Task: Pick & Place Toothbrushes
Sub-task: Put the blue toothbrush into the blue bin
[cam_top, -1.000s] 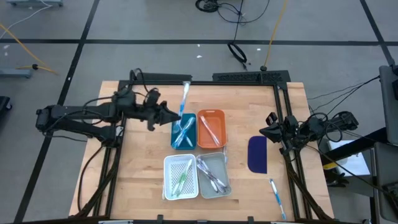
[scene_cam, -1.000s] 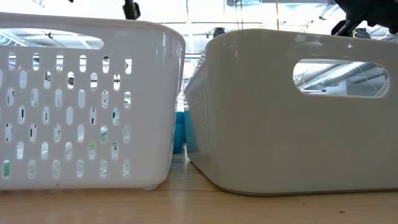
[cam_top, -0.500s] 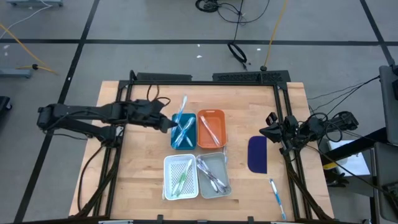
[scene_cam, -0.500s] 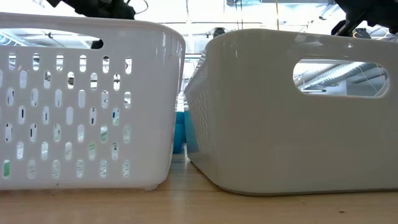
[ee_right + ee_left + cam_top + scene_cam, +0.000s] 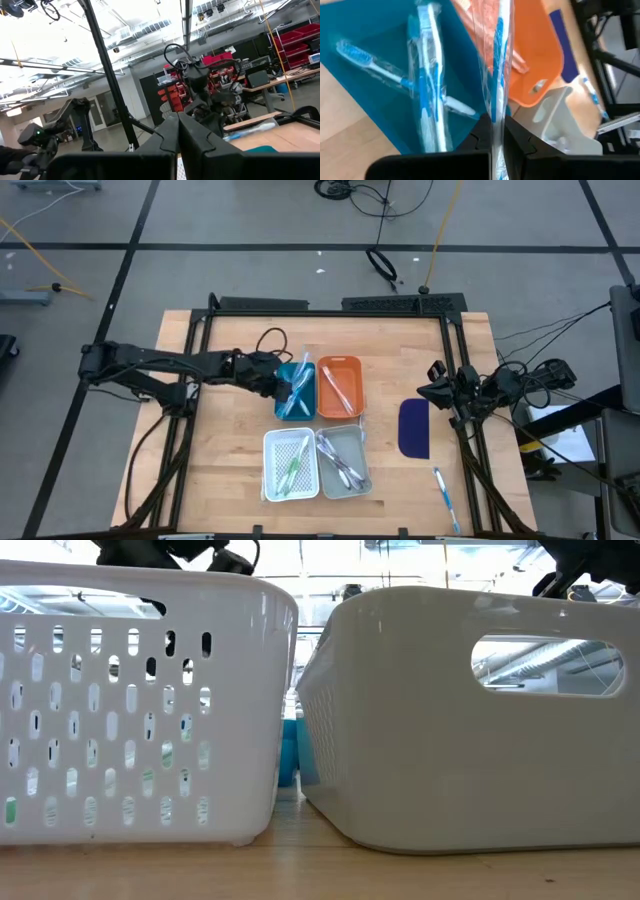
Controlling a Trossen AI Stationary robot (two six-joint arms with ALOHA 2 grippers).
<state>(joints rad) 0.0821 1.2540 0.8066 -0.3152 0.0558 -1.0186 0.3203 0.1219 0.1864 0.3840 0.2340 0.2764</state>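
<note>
Front edge of the surface (image 5: pixel 230 480), 6 o'clock: white slotted tray (image 5: pixel 290 464) with green-handled toothbrushes inside; grey tray (image 5: pixel 343 460) touching its side, holding several pale brushes in a heap.

Front corner, about 5 o'clock: single blue toothbrush (image 5: pixel 444 495) lying loose on the wood, well apart from the trays.

At 3 o'clock: dark blue pad (image 5: pixel 414 427) flat on the surface. Right claw (image 5: pixel 435 392) near the pad's far end, at the surface's edge, fingers pressed together on nothing; arm idle.

Centre: blue tray (image 5: pixel 293 392) and orange tray (image 5: pixel 339 387) side by side, just beyond the white and grey pair. Blue tray holds crossed blue-and-white toothbrushes (image 5: pixel 427 95) in clear wrappers. Orange tray holds orange-toned brushes, count unclear.

Left claw (image 5: pixel 285 383) reaching in from 9 o'clock, over the blue tray's near-left wall. Fingers (image 5: pixel 520 142) clamped on a wrapped blue-and-white toothbrush (image 5: pixel 499 55), which points forward over the boundary between the blue and orange trays; whether its tip touches either tray is probably not decidable from these views.

Far edge, 12 o'clock: bare wood and dark frame rails.
</note>
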